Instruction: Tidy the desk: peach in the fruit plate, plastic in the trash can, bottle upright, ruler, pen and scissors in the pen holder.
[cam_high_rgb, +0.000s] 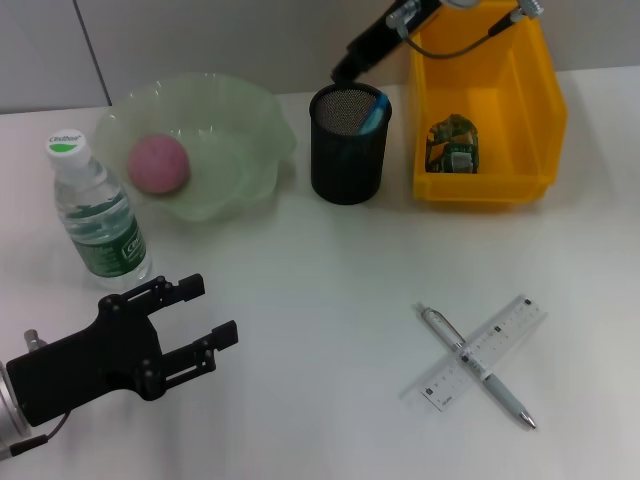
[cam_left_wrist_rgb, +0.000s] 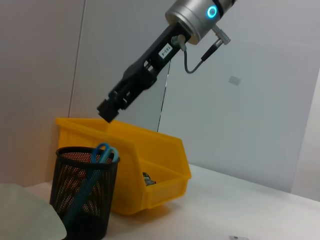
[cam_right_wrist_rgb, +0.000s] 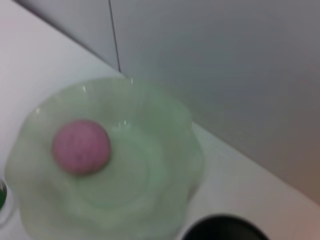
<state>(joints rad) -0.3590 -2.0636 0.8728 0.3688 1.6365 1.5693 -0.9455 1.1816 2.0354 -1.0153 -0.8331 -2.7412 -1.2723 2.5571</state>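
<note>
Two grippers: we see both empty.
Right gripper (cam_high_rgb: 343, 71): over holder (cam_high_rgb: 349, 145) at far edge; fingers' state unclear.
Left gripper (cam_high_rgb: 205, 322): near-left corner, fingers spread.

One peach (cam_high_rgb: 158, 164), one green fruit plate (cam_high_rgb: 245, 125), one water bottle (cam_high_rgb: 98, 217), one black mesh pen holder (cam_high_rgb: 348, 160), one pair of blue-handled scissors (cam_high_rgb: 373, 115), one yellow bin (cam_high_rgb: 540, 105), one green plastic wrapper (cam_high_rgb: 453, 146), one pen (cam_high_rgb: 500, 390), one clear ruler (cam_high_rgb: 510, 326).
</note>
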